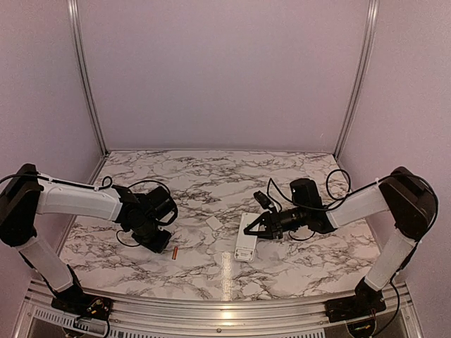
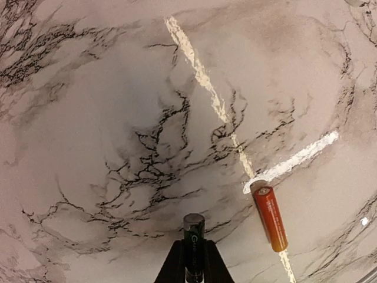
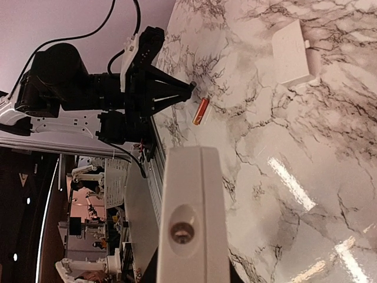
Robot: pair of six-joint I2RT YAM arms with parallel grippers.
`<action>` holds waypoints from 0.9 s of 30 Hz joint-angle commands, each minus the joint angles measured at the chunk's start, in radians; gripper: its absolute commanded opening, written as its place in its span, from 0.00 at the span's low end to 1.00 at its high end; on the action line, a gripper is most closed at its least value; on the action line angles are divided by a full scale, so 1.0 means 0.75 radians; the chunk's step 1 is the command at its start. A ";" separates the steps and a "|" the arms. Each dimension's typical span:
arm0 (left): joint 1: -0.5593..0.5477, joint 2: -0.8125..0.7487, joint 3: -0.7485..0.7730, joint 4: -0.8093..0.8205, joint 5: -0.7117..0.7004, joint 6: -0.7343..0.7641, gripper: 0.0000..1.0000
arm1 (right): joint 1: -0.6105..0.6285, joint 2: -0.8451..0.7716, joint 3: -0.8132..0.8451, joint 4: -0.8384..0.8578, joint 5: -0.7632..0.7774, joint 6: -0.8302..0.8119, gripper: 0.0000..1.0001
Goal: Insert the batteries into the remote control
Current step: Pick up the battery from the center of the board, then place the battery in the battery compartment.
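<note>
My left gripper (image 2: pixel 193 246) is shut on the dark battery (image 2: pixel 193 233), which lies flat between the fingers just above the marble table. The orange-red battery (image 2: pixel 271 218) lies on the table to its right; it also shows in the top view (image 1: pixel 173 252) beside the left gripper (image 1: pixel 162 246). My right gripper (image 1: pixel 261 227) is shut on the white remote control (image 1: pixel 246 241), near the table's front middle. In the right wrist view the remote (image 3: pixel 191 206) is seen end-on between the jaws, with the orange-red battery (image 3: pixel 201 111) beyond it.
A small loose white cover piece (image 1: pixel 214 224) lies left of the remote; it also shows in the right wrist view (image 3: pixel 291 53). The metal front rail (image 1: pixel 225 310) runs along the table's near edge. Frame posts stand at the back corners.
</note>
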 commanded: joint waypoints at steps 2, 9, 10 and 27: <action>-0.063 -0.091 0.160 -0.061 -0.046 0.167 0.00 | 0.049 0.009 0.046 -0.094 -0.066 0.051 0.00; -0.276 -0.108 0.356 -0.125 0.027 0.404 0.00 | 0.117 0.035 0.038 -0.002 -0.109 0.182 0.00; -0.311 -0.107 0.378 -0.128 0.038 0.429 0.00 | 0.125 0.040 0.034 0.017 -0.112 0.206 0.00; -0.686 0.197 0.696 -0.363 -0.118 0.632 0.00 | 0.273 0.208 -0.015 0.488 -0.061 0.491 0.00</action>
